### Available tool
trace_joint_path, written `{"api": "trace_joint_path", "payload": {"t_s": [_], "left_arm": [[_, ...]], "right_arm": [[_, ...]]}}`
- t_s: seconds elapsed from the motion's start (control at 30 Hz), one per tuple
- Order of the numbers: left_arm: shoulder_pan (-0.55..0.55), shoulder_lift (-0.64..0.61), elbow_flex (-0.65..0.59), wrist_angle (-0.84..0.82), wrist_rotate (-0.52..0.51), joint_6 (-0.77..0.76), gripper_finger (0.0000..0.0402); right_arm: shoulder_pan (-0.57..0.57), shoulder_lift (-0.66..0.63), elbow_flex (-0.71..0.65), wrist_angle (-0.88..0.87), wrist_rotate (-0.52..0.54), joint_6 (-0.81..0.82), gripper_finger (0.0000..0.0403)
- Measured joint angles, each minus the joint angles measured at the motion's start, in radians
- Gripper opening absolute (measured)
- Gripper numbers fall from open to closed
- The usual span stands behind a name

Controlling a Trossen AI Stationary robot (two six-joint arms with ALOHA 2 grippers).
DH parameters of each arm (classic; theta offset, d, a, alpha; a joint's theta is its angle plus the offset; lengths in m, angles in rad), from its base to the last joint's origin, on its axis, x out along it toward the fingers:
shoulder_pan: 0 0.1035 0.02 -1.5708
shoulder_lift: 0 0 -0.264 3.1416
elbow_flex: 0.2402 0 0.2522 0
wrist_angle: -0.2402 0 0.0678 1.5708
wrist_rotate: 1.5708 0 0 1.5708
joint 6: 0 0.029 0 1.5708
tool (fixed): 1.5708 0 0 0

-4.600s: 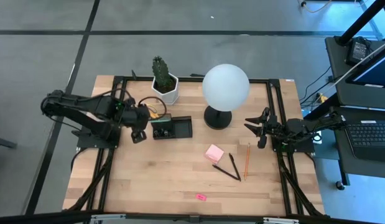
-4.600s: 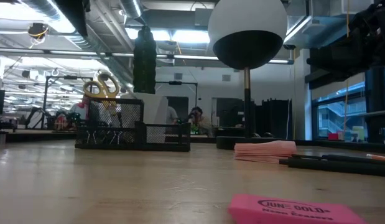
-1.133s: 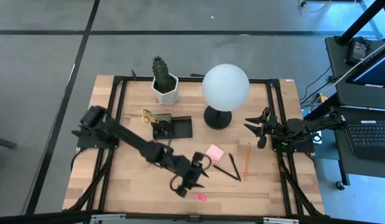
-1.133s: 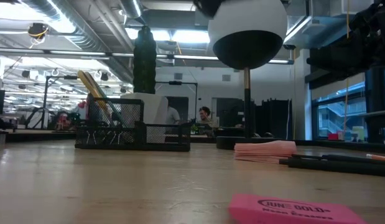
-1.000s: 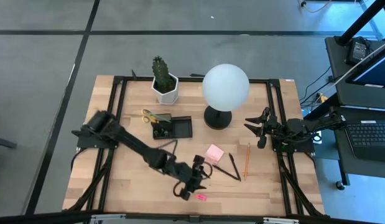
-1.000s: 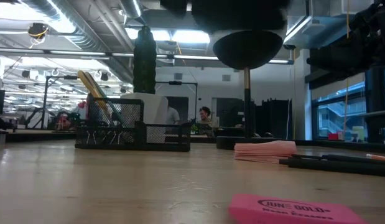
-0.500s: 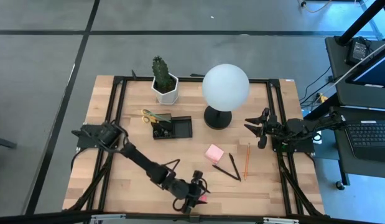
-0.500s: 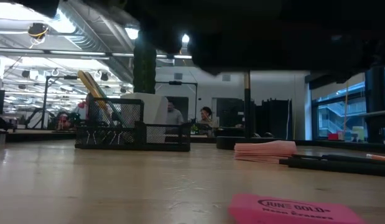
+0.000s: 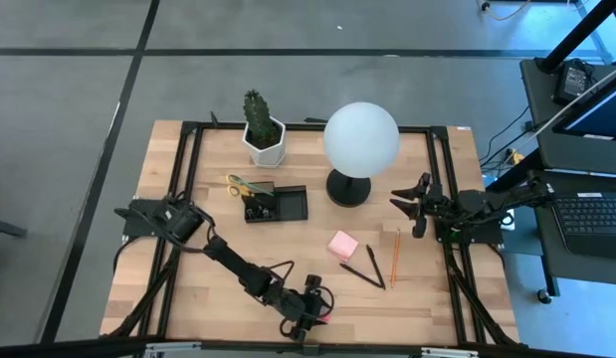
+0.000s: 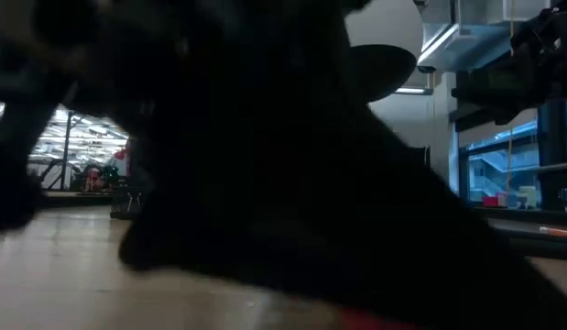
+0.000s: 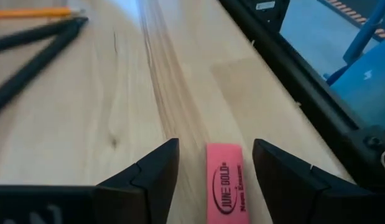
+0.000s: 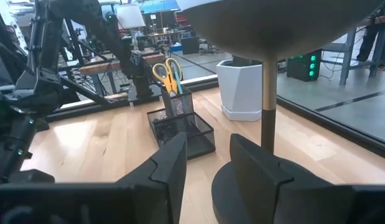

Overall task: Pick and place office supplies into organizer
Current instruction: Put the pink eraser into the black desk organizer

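A small pink eraser (image 11: 224,186) lies flat on the wood near the table's near edge. My left gripper (image 11: 216,169) is open and low over it, one finger on each long side, with a gap to both. In the high view the gripper (image 9: 320,312) covers most of the eraser (image 9: 328,316). The black mesh organizer (image 9: 276,204) stands at the back left with yellow-handled scissors (image 9: 243,186) upright in it. A pink sticky-note pad (image 9: 342,245), two black pens (image 9: 367,268) and an orange pencil (image 9: 395,257) lie right of centre. My right gripper (image 9: 399,204) waits open at the right edge.
A white globe lamp (image 9: 360,139) and a cactus in a white pot (image 9: 262,127) stand at the back. The table's black frame rail (image 11: 304,93) runs close beside the eraser. My left arm's dark bulk fills most of the low view.
My left gripper has gone toward the table's near edge and down, opening, until its fingers stand on either side of the pink eraser. It has turned a good deal on the way. The eraser has not moved.
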State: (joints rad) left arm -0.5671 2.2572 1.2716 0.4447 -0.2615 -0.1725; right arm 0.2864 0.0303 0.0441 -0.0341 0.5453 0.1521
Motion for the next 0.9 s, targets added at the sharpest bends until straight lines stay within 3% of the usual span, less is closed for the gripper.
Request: {"api": "trace_joint_path", "payload": {"t_s": [0.33, 0.6, 0.9], "left_arm": [[0.0, 0.046, 0.006, 0.003, 0.016, -0.134, 0.0171], [-0.031, 0.049, 0.007, -0.035, -0.032, -0.03, 0.0144], [-0.038, 0.047, 0.006, -0.06, -0.045, -0.051, 0.0126]], "right_arm": [[0.0, 0.015, 0.0, -0.001, 0.0, 0.001, 0.0126], [0.0, 0.021, 0.0, -0.001, 0.0, 0.001, 0.0126], [0.0, 0.02, 0.0, -0.001, 0.0, 0.0, 0.0126]]}}
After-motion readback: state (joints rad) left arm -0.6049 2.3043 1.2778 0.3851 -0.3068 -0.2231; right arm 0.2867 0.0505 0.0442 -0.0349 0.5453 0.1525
